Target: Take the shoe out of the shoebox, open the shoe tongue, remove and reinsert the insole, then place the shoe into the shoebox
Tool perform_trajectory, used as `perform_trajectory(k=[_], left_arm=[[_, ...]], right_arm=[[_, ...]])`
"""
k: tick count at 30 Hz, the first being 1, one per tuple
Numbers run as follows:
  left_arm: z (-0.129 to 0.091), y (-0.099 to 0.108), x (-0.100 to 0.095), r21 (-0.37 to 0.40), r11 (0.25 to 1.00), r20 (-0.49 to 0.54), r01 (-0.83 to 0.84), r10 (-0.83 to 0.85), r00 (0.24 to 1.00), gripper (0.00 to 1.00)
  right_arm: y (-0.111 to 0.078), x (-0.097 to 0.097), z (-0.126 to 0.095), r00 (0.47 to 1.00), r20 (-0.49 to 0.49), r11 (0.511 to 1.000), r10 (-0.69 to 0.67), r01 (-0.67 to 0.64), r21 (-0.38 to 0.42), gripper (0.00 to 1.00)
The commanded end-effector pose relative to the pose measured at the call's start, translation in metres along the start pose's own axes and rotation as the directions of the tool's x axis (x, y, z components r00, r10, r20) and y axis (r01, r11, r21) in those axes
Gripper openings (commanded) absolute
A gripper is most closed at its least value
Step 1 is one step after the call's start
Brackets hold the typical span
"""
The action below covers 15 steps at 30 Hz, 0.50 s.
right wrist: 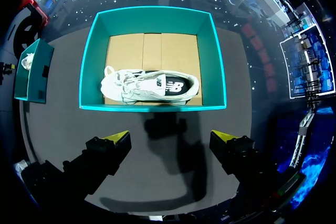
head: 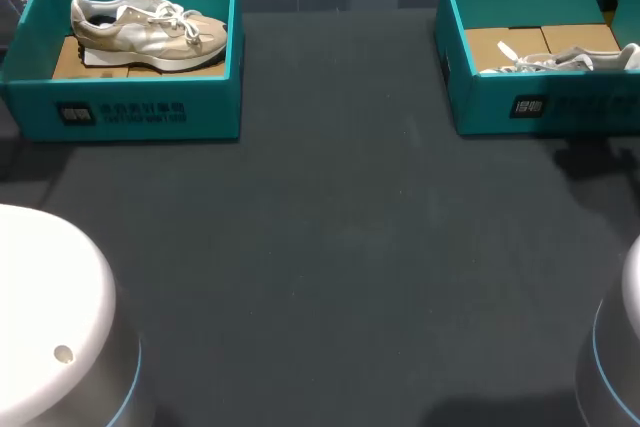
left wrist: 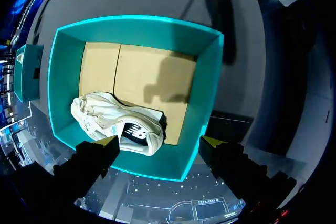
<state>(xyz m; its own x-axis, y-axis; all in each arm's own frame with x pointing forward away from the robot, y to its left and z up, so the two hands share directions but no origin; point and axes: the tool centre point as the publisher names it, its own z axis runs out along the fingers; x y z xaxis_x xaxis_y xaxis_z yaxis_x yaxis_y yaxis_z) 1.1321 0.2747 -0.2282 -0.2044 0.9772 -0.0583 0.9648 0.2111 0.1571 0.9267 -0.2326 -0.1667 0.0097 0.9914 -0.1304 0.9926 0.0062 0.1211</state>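
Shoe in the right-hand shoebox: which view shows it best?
Right wrist view: the whole shoe shows inside its shoebox. Head view hides much of it behind the shoebox wall; left wrist view shows that shoebox only far off.

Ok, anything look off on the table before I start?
Nothing stands out. The left shoe sits in the left shoebox, the right shoe in the right shoebox, its laces loose. Both boxes stand square and intact; nothing spilled.

A cream-and-beige laced sneaker stands on its sole inside an open teal cardboard shoebox at the table's far left; a second whitish sneaker, also on its sole, stands in the matching teal shoebox at the far right
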Motion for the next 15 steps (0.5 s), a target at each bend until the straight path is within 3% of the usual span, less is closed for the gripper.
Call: perform_trajectory(k=[1, 7, 15], left_arm=[[0.0, 0.006, -0.001, 0.017, 1.0, -0.003, -0.002, 0.002, 1.0, 1.0], [0.018, 0.024, -0.012, 0.082, 0.994, 0.01, -0.072, 0.072, 0.997, 1.0], [0.043, 0.04, -0.017, 0.083, 0.983, -0.014, -0.163, 0.165, 0.986, 1.0]], right_arm=[[0.0, 0.0, 0.0, 1.0, 0.0, 1.0, 0.0, 0.0, 0.0, 1.0], [0.0, 0.0, 0.0, 1.0, 0.0, 1.0, 0.0, 0.0, 0.0, 1.0], [0.0, 0.0, 0.0, 1.0, 0.0, 1.0, 0.0, 0.0, 0.0, 1.0]])
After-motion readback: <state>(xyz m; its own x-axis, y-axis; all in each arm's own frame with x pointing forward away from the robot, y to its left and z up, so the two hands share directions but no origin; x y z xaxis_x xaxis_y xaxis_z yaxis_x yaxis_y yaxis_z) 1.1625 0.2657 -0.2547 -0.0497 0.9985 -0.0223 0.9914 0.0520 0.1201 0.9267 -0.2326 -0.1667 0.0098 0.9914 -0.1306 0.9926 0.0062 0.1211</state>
